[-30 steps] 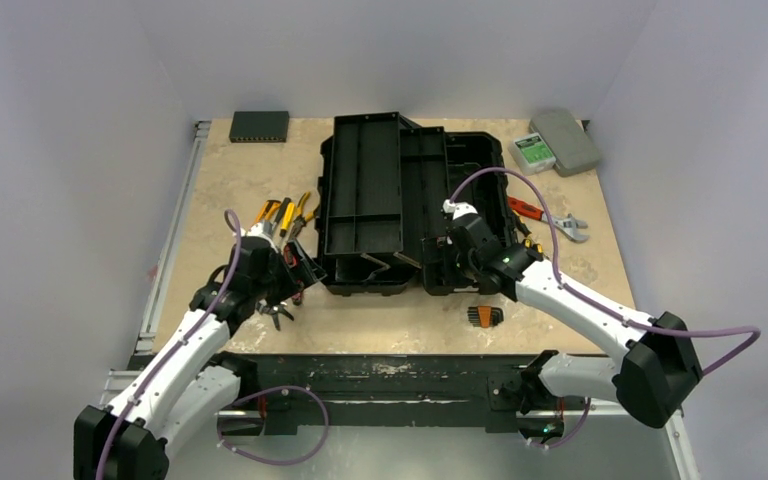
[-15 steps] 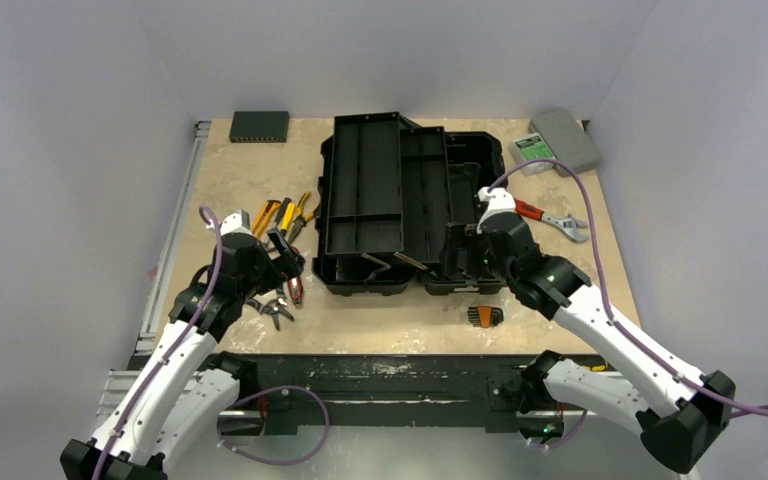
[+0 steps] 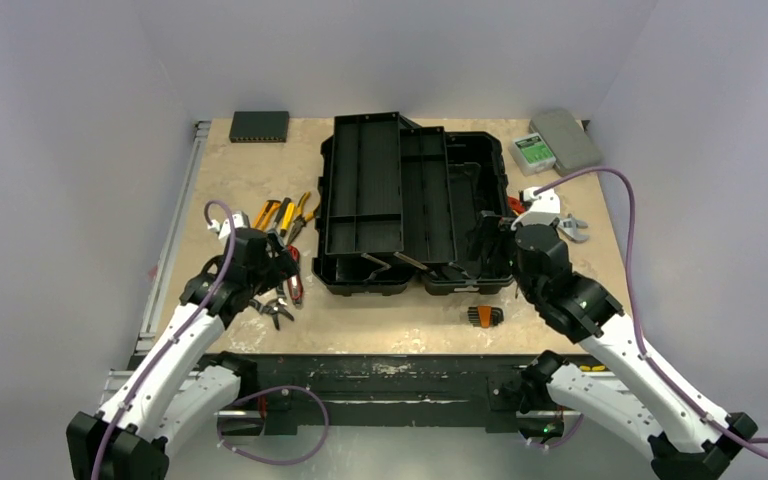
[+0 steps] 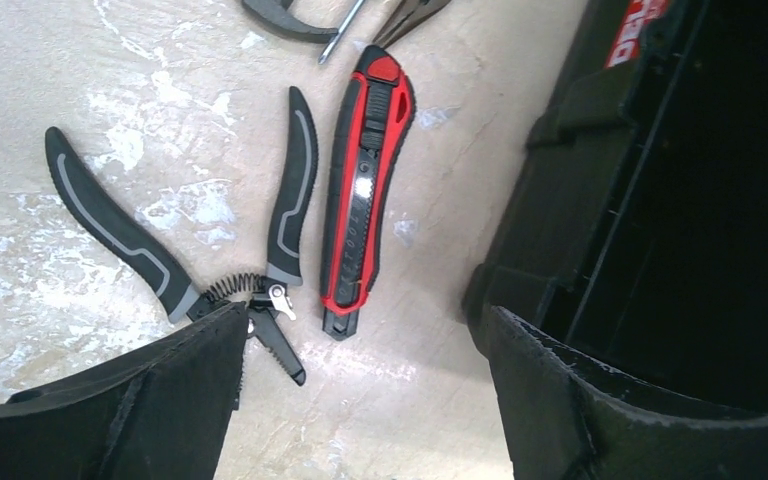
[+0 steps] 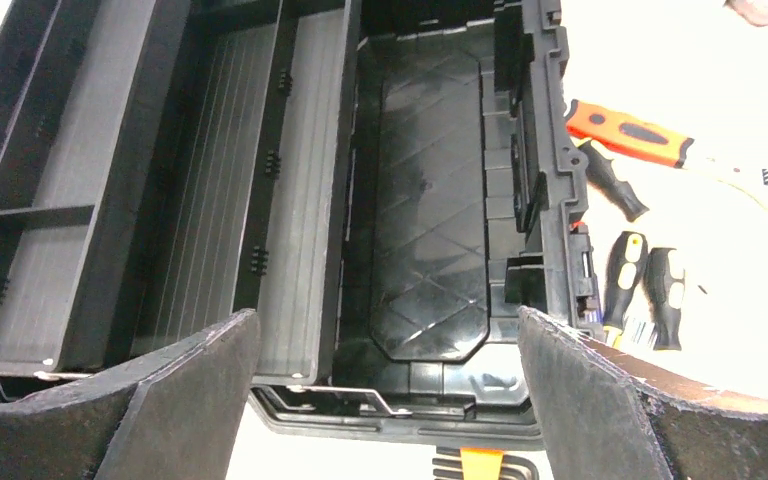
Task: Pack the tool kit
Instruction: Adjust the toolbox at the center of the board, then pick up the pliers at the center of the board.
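Toolbox (image 3: pixel 465 185) lies open for loading; left tool (image 4: pixel 360 400), spread and empty, hangs over the knife (image 4: pixel 365 190); right tool (image 5: pixel 385 400) likewise released.

thin black device (image 3: pixel 258 125) at far left corner, grey case (image 3: pixel 570 140) far right, green-labelled box (image 3: pixel 534 150) beside it

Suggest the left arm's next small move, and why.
Probably lower the left gripper onto the red utility knife and close on it. The jaws are open and empty, the knife lies flat on the table right below them, and the toolbox beside it stands open.
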You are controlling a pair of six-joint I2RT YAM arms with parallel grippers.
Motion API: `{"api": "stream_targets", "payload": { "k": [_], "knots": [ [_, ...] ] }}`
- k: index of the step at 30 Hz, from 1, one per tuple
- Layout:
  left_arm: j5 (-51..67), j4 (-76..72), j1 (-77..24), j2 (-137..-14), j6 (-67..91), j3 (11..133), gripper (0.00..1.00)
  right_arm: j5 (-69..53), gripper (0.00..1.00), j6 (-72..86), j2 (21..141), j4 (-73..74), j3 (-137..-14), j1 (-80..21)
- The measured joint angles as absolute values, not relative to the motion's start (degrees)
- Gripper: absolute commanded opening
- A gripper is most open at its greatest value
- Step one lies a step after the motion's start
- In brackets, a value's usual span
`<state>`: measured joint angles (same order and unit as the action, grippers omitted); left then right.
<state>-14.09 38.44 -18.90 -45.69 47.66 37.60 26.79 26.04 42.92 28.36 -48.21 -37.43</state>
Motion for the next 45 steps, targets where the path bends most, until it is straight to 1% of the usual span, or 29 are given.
{"api": "stream_targets", "payload": {
  "k": [2, 4, 10, 15, 19, 21, 30, 34, 40, 45],
  "knots": [
    [-14.9, 38.3, -18.9, -47.7, 48.5, 37.6, 0.75, 28.1, 0.99, 26.1, 42.2, 27.7, -48.0, -37.4],
    [-16.4, 38.4, -18.9, -49.6, 49.0, 37.6, 0.73, 29.2, 0.99, 26.1, 41.4, 27.1, -47.5, -37.4],
    [-18.8, 38.0, -18.9, -55.0, 49.1, 37.6, 0.72, 30.5, 0.99, 26.1, 38.9, 26.0, -46.2, -37.4],
    [-17.9, 35.6, -18.8, -63.2, 48.9, 38.1, 0.72, 30.4, 0.99, 26.2, 38.5, 25.6, -45.9, -37.4],
    [-18.1, 35.7, -18.2, -71.4, 49.1, 40.7, 0.68, 30.2, 0.99, 26.5, 38.0, 25.7, -45.2, -37.4],
    [-18.3, 35.8, -17.5, -73.7, 50.3, 41.2, 0.67, 30.0, 0.99, 26.6, 37.3, 25.7, -44.8, -37.4],
    [-20.1, 37.7, -15.1, -73.5, 54.7, 41.1, 0.64, 29.8, 0.99, 26.9, 35.9, 25.7, -44.7, -37.4],
    [-20.5, 37.8, -12.4, -68.8, 57.4, 38.2, 0.63, 29.5, 0.99, 26.9, 35.9, 25.7, -44.7, -37.4],
    [-23.6, 43.0, -7.7, -63.7, 61.1, 37.0, 0.63, 28.8, 0.99, 27.0, 35.9, 25.7, -44.7, -37.4],
    [-25.2, 47.4, -4.7, -64.2, 64.2, 37.1, 0.61, 28.7, 0.99, 27.1, 35.9, 25.7, -44.7, -37.4]
  ]
}}
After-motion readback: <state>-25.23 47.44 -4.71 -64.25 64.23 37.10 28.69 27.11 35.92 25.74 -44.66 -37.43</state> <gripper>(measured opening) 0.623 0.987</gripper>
